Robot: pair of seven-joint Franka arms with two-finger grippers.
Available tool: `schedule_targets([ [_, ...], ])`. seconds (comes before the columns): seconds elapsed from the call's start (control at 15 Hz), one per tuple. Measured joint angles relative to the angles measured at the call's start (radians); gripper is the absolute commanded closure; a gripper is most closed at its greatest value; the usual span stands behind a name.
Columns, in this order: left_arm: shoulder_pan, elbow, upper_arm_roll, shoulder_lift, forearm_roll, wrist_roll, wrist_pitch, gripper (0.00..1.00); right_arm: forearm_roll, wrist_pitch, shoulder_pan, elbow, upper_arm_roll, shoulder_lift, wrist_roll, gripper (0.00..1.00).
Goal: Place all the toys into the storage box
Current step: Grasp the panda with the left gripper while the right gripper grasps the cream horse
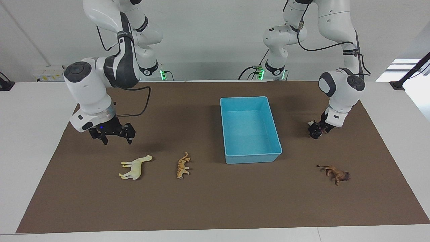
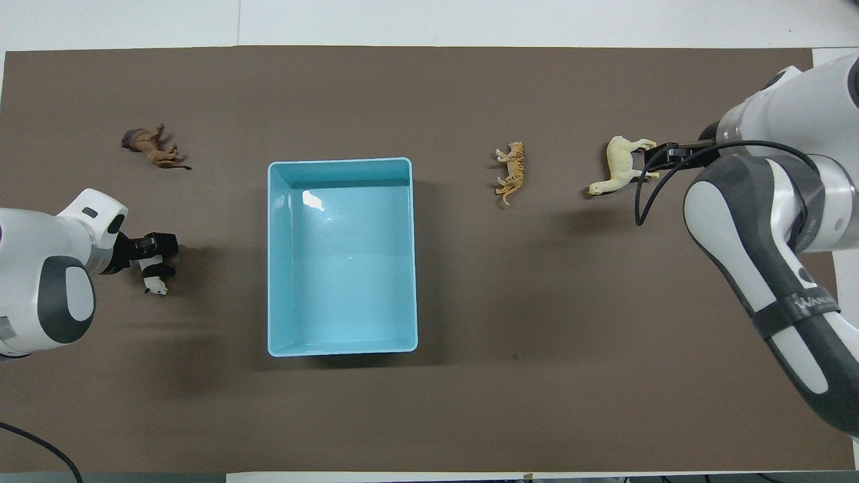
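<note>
Open around panda (image 1: 315,129), left gripper (image 1: 319,128) hangs beside storage box (image 1: 235,101), toward left arm's end; right gripper (image 1: 116,136) waits wide over mat.

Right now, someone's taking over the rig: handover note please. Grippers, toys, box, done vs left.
Left gripper: open around the panda, beside the storage box toward the left arm's end; whether the panda is off the mat yet is unclear.
Right gripper: open, empty, hanging above the mat close to the cream long-necked toy.
On the mat, lying on their sides: cream toy and tiger toward the right arm's end, lion toward the left arm's end.
Done: nothing in the box.
Left: all four toys, panda first.
</note>
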Motion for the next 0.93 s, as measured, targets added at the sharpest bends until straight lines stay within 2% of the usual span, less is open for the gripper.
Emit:
schedule_targets([
  [0.27,0.0,0.009,0.0,0.007,0.0,-0.004,0.0,0.85,-0.003,0.088,0.016,0.006,0.0,0.052,-0.034,0.0],
  [0.33,0.0,0.017,0.0,0.006,0.0,-0.005,-0.005,1.0,-0.003,0.103,0.016,0.015,0.0,0.067,-0.043,0.0],
  [0.73,-0.003,0.093,-0.005,0.009,0.0,-0.009,-0.115,1.0,-0.003,0.146,0.027,0.107,0.001,0.203,-0.058,0.0],
  [0.93,-0.024,0.25,-0.014,0.008,-0.003,-0.07,-0.332,1.0,-0.003,0.207,0.036,0.109,0.001,0.256,-0.079,0.0],
])
